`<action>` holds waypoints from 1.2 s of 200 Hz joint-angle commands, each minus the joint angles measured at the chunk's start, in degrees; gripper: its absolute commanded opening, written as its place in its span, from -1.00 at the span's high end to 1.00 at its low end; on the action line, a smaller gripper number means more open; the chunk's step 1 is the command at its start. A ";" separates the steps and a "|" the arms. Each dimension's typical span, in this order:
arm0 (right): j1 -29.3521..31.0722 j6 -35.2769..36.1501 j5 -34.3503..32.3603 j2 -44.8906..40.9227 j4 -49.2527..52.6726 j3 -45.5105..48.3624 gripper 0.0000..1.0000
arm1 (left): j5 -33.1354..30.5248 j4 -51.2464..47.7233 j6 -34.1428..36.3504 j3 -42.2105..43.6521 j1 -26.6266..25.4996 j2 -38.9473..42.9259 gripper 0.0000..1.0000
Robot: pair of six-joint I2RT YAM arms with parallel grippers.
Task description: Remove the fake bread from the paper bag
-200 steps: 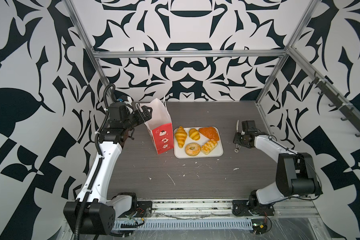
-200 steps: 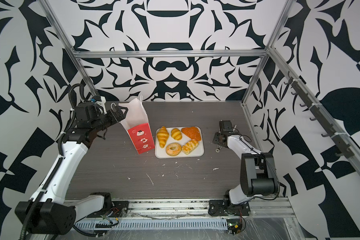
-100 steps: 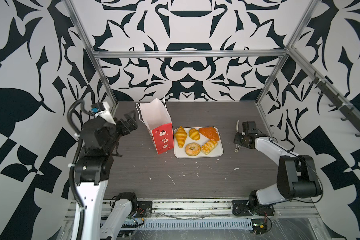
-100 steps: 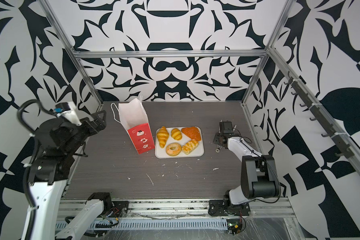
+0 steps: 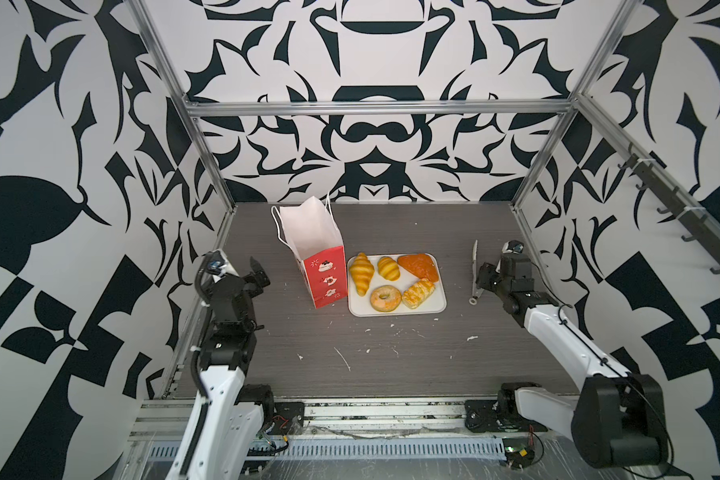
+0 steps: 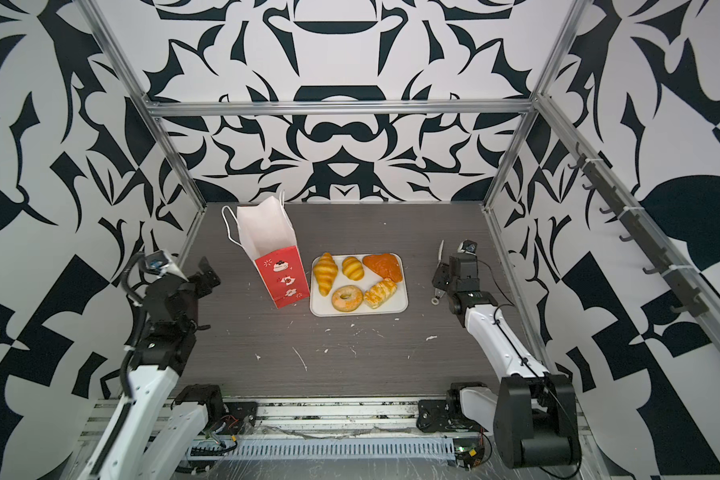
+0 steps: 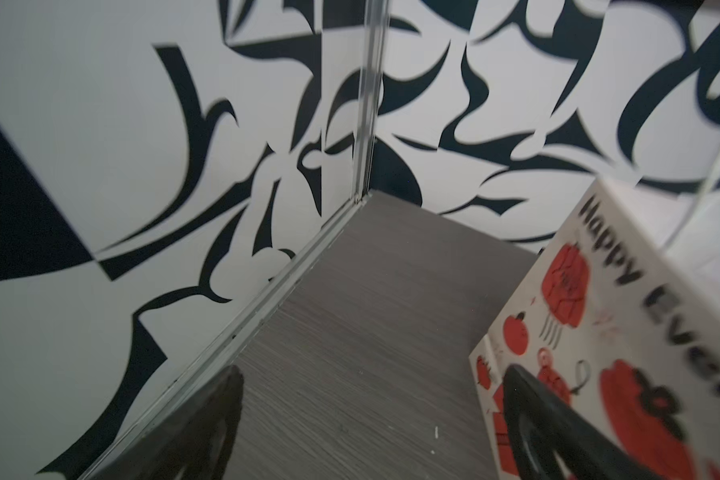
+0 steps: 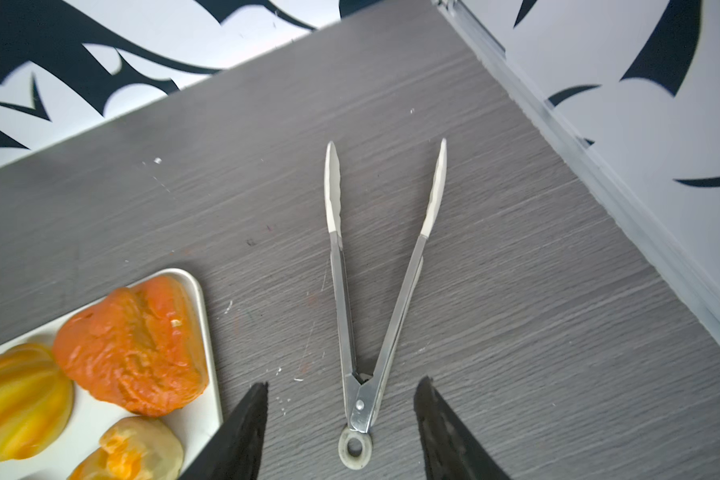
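The paper bag point(image 5: 312, 245) stands upright and open at the back left, white above with a red lower band; its inside bottom is hidden. The fake bread lies on a white tray point(image 5: 439, 306) right of the bag: two yellow croissants point(image 5: 361, 272) point(image 5: 388, 267), an orange triangular piece point(image 5: 418, 266), a doughnut point(image 5: 385, 298) and a glazed pastry point(image 5: 418, 292). My left gripper point(image 5: 258, 274) hangs open and empty, well left of the bag point(image 7: 599, 311). My right gripper point(image 8: 342, 385) is open, its fingers well above the metal tongs point(image 8: 350, 311) without touching them.
The tongs point(image 5: 474, 270) lie spread open on the table, right of the tray. The left wall's metal rail point(image 7: 267, 303) runs close beside my left gripper point(image 7: 373, 374). White crumbs point(image 5: 341, 357) dot the dark table in front of the tray.
My left arm has drawn back from the bag's top edge toward the front left, gripper still open. The bag stays standing. The right arm has risen a little.
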State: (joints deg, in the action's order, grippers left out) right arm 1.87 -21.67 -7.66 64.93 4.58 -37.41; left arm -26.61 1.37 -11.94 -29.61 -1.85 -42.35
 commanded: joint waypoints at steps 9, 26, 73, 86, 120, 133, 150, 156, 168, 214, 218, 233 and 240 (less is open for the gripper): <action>0.50 1.02 1.04 -3.11 -4.95 1.74 -0.19 | 3.98 22.17 3.68 4.64 0.17 -11.97 -0.99; 0.67 1.76 1.37 -3.64 -5.09 2.06 -0.20 | 5.94 29.60 4.23 7.92 0.12 -17.94 -0.99; 0.81 4.11 2.24 -3.26 -8.26 3.37 -0.20 | 5.93 46.43 6.18 12.39 1.37 -33.73 -0.99; 0.93 4.93 1.42 -2.35 -9.49 3.58 -0.21 | 6.53 55.76 6.77 13.38 1.46 -39.79 -0.99; 1.16 6.67 -2.83 0.07 -13.70 4.07 -0.22 | 8.06 53.99 7.40 9.41 1.57 -47.02 -0.99; 1.20 7.82 -5.69 1.37 -20.94 6.86 -0.22 | 8.06 56.24 7.55 9.58 1.84 -47.97 -0.99; 1.20 11.40 -7.74 4.82 -32.48 10.60 -0.22 | 8.41 52.86 6.76 8.92 1.93 -46.99 -0.99; 1.20 13.44 -7.89 6.15 -35.75 11.47 -0.22 | 8.15 54.49 6.95 9.11 1.93 -47.42 -0.99; 1.20 16.59 -7.91 8.62 -41.02 12.90 -0.22 | 8.04 55.51 7.11 9.51 1.93 -47.65 -0.99; 1.20 20.45 -0.64 12.35 -42.67 10.77 -0.20 | 8.14 54.99 7.02 9.39 1.93 -47.52 -0.99; 1.20 20.52 -0.09 12.12 -42.37 10.84 -0.19 | 8.15 54.97 7.02 9.34 1.93 -47.55 -0.99; 1.16 20.29 0.97 10.72 -39.65 11.13 -0.16 | 8.14 54.99 7.02 9.39 1.93 -47.50 -0.99; 1.15 20.23 0.82 10.26 -39.28 11.61 -0.16 | 8.11 54.97 7.02 9.38 1.93 -47.52 -0.99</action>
State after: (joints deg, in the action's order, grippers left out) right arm 2.76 -3.03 -9.10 77.36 -32.86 -24.40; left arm -18.96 54.24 -4.80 -19.59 -0.25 -89.84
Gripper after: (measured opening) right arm 0.584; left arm 0.994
